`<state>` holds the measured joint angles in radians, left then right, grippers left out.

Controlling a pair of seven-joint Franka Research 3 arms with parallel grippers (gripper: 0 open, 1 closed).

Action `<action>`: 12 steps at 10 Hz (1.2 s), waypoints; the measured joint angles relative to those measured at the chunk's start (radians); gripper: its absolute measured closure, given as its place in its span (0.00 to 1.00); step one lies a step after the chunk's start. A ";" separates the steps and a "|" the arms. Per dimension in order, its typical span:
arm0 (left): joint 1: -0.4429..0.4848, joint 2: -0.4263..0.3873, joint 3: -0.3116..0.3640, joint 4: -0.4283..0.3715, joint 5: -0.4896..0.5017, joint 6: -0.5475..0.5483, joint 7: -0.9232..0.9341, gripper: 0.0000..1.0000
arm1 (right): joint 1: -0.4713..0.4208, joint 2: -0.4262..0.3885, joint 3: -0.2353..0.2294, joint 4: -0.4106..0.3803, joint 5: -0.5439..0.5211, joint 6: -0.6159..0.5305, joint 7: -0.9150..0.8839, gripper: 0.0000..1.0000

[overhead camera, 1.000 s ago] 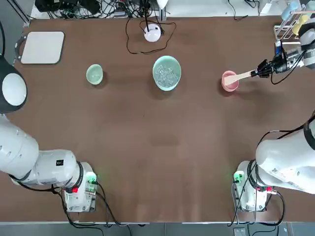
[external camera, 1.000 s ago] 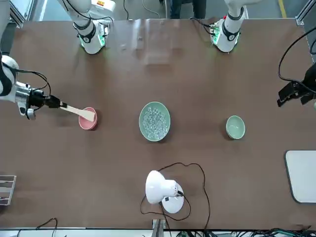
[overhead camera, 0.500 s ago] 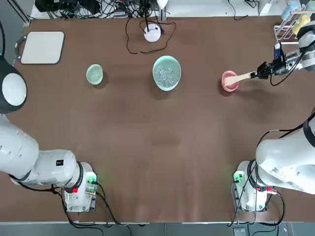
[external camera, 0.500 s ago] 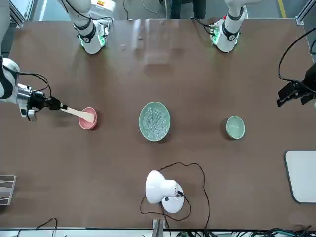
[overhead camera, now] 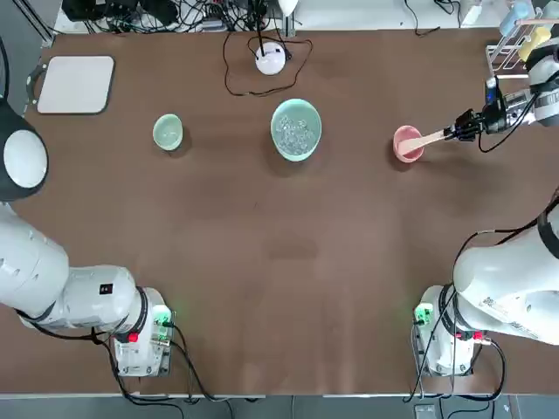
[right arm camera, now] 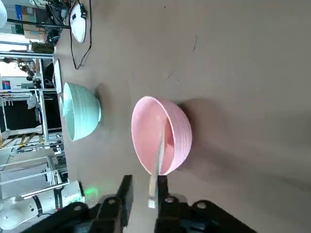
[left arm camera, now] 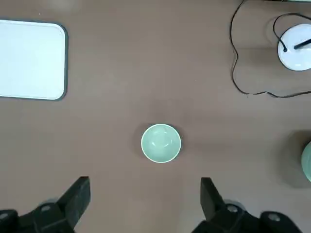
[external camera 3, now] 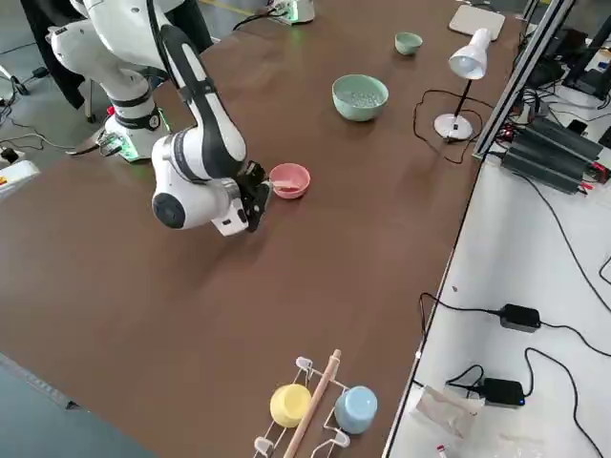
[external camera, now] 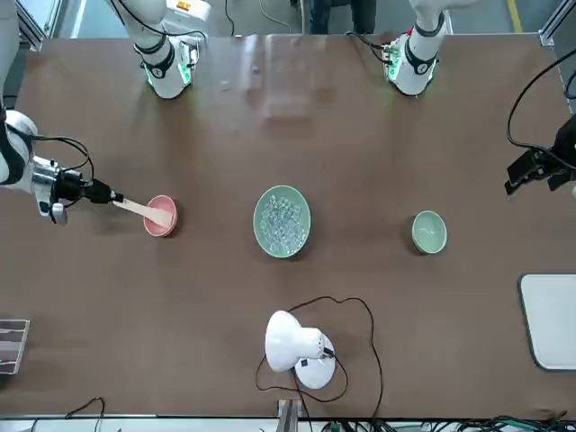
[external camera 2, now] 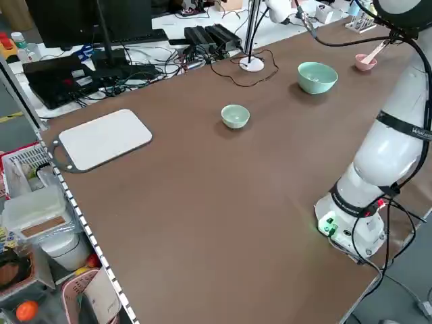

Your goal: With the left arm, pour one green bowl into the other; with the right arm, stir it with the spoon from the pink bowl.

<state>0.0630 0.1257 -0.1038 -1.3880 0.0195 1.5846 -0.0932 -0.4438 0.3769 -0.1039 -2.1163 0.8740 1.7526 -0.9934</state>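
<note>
The spoon [overhead camera: 428, 137] lies with its head in the pink bowl [overhead camera: 407, 144] and its handle slanting out over the rim. My right gripper [overhead camera: 465, 129] is at the handle's end. In the right wrist view its fingers [right arm camera: 125, 194] stand slightly apart, with a gap beside the spoon [right arm camera: 158, 155]. The wide green bowl [overhead camera: 296, 129] holds clear beads at the table's middle. To its left, the small green bowl [overhead camera: 168, 132] stands upright and looks empty. My left gripper [left arm camera: 143, 199] hangs open high above the small green bowl [left arm camera: 161, 142], holding nothing.
A white desk lamp [overhead camera: 271, 59] with a looped black cable stands behind the wide bowl. A white board [overhead camera: 76, 84] lies at the far left corner. A rack with coloured cups [overhead camera: 517, 35] sits at the far right edge, close behind my right gripper.
The spoon's head has sunk lower into the pink bowl and my right gripper's fingers have loosened on the handle. The left arm has not moved.
</note>
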 joint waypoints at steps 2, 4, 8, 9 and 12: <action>0.000 0.000 0.000 0.000 0.000 0.000 0.000 0.00 | 0.000 0.007 0.001 0.005 0.008 0.000 0.000 0.52; 0.000 0.000 0.000 0.000 0.000 0.000 0.000 0.00 | 0.000 0.025 0.002 0.017 0.016 0.001 -0.001 0.39; 0.001 0.000 0.000 0.000 0.000 0.000 0.000 0.00 | 0.000 0.067 0.002 0.051 0.022 0.008 -0.002 0.23; 0.003 0.000 0.001 0.000 0.000 0.000 -0.001 0.00 | 0.000 0.075 0.002 0.057 0.022 0.023 -0.002 0.17; 0.012 0.000 0.003 0.000 0.000 0.000 -0.003 0.00 | 0.002 0.081 0.005 0.087 0.022 0.032 -0.001 0.05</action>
<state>0.0745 0.1257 -0.1004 -1.3880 0.0195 1.5846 -0.0960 -0.4421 0.4577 -0.0989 -2.0298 0.8960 1.7847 -0.9947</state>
